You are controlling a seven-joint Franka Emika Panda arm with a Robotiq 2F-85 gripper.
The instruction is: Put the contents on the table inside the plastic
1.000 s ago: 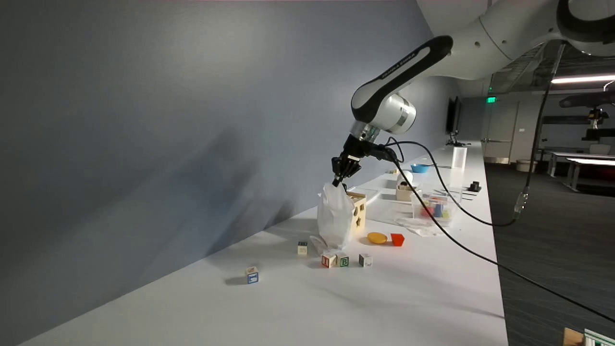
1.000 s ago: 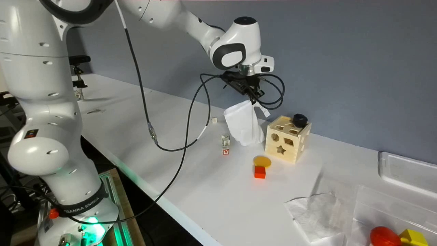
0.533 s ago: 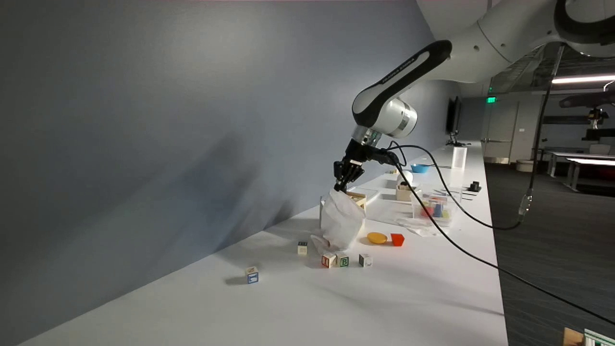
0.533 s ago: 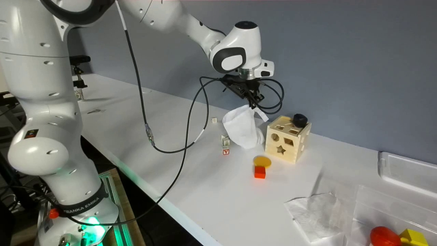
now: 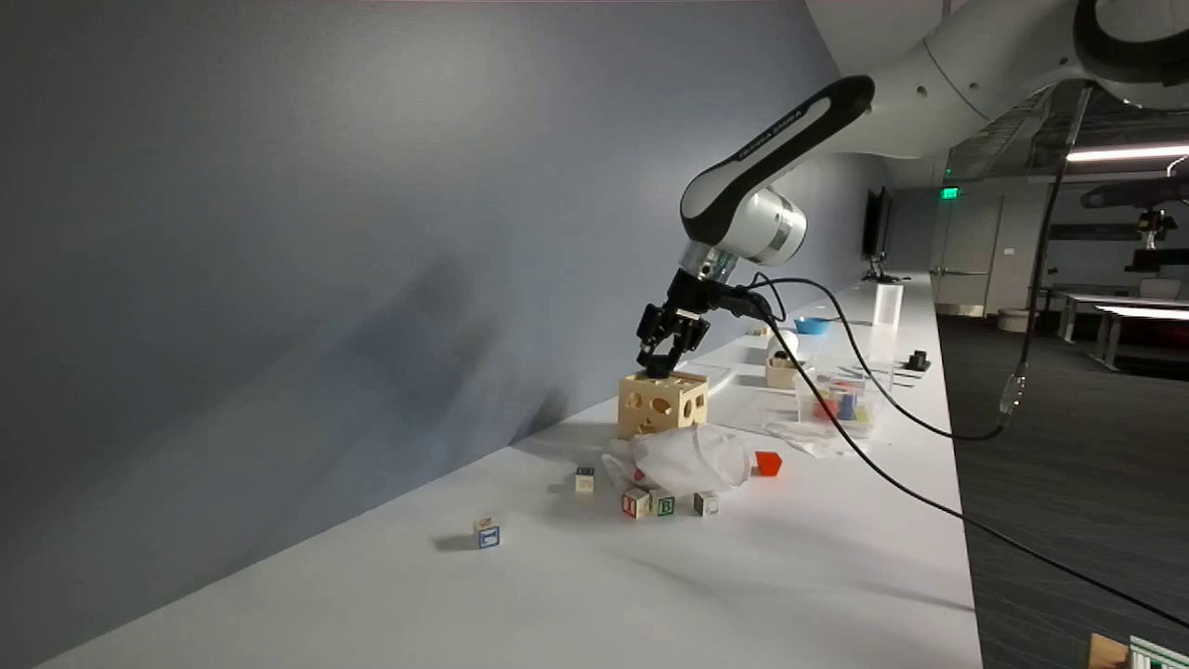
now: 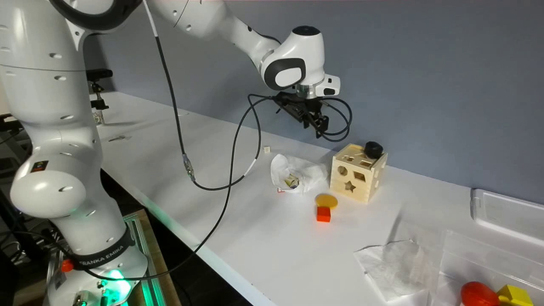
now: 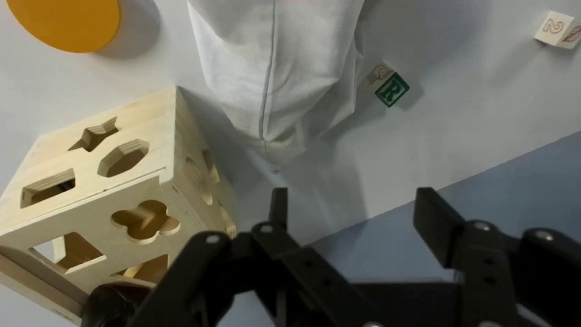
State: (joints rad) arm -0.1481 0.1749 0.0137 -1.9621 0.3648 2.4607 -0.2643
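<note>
My gripper [image 7: 353, 200] stands open, nothing between its fingers. In an exterior view it [image 6: 316, 129] hangs above a white bag [image 6: 312, 170] that lies slumped on the table. The bag's mouth faces away from the wooden cube, and pale blocks [image 6: 292, 181] show inside it. Several letter blocks [image 5: 661, 503] sit on the table close to the bag, with another [image 5: 488, 532] farther off. A yellow disc [image 6: 326, 200] and a red block [image 6: 323, 214] lie near the cube. At the table's far end a clear plastic box [image 6: 450, 250] holds colored shapes.
A wooden shape-sorter cube [image 7: 150, 118] stands right beside the bag, a black piece [image 6: 373, 149] on its top. A clear lid [image 6: 505, 214] lies along the wall, and a crumpled white sheet [image 6: 391, 267] by the box. The arm's cable [image 6: 231, 170] loops over the table.
The bag hung from my shut gripper before. The jaws have opened and the bag has dropped and slumped onto the table. The gripper came down slightly, then stayed about level.
</note>
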